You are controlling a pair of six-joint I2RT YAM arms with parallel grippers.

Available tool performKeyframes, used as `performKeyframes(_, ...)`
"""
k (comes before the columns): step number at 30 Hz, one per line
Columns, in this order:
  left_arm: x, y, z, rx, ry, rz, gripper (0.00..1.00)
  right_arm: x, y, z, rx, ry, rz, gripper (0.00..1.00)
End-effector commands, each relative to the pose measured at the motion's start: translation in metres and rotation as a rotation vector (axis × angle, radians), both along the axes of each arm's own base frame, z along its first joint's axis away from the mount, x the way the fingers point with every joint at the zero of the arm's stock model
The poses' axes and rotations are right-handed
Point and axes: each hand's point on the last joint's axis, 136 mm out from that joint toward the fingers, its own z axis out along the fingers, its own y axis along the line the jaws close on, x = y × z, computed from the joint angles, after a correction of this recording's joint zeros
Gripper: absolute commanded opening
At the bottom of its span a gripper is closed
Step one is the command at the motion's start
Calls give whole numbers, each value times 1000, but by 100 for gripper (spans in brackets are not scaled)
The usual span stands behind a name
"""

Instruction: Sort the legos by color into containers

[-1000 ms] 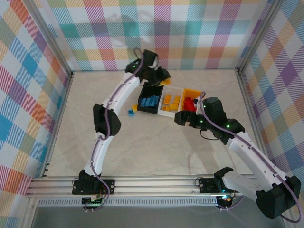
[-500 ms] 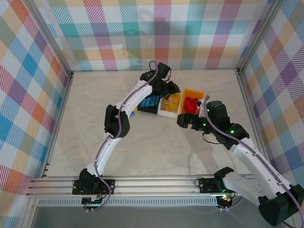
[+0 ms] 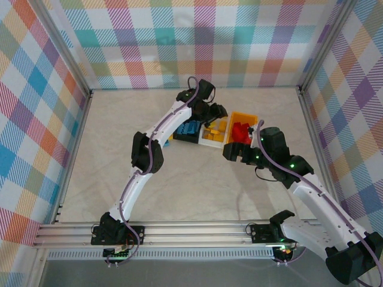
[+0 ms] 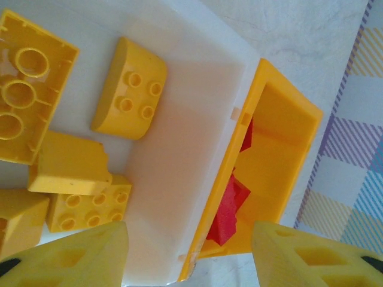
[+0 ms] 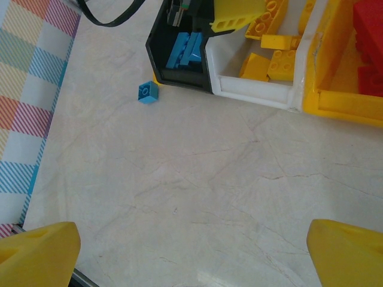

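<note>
My left gripper (image 4: 188, 242) hangs open over the white bin (image 4: 179, 149), nothing between its yellow fingers (image 4: 72, 257). Several yellow legos (image 4: 128, 88) lie in that bin. Beside it the yellow-orange bin (image 4: 287, 107) holds red legos (image 4: 230, 209). From above, the left gripper (image 3: 214, 112) is over the row of bins. My right gripper (image 3: 229, 149) stands just in front of them. It (image 5: 191, 251) is wide open above bare table. The black bin (image 5: 179, 81) holds blue legos (image 5: 185, 48). One blue lego (image 5: 148, 91) lies loose on the table by its left corner.
The three bins stand side by side at the table's far middle, black (image 3: 187, 133), white (image 3: 210, 141), yellow-orange (image 3: 244, 117). Checked walls and metal rails (image 3: 78, 137) ring the marble table. Open room lies in front of the bins (image 5: 191, 179).
My left gripper has swung right from the black bin's far side to over the white bin, and its jaws have opened. The right arm has shifted slightly right.
</note>
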Motion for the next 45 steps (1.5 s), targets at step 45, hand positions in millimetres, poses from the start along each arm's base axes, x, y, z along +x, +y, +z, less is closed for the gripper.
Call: performKeyframes(45, -55, 254, -101, 643, -57, -47, 57, 31, 51, -6, 2, 130, 153, 96)
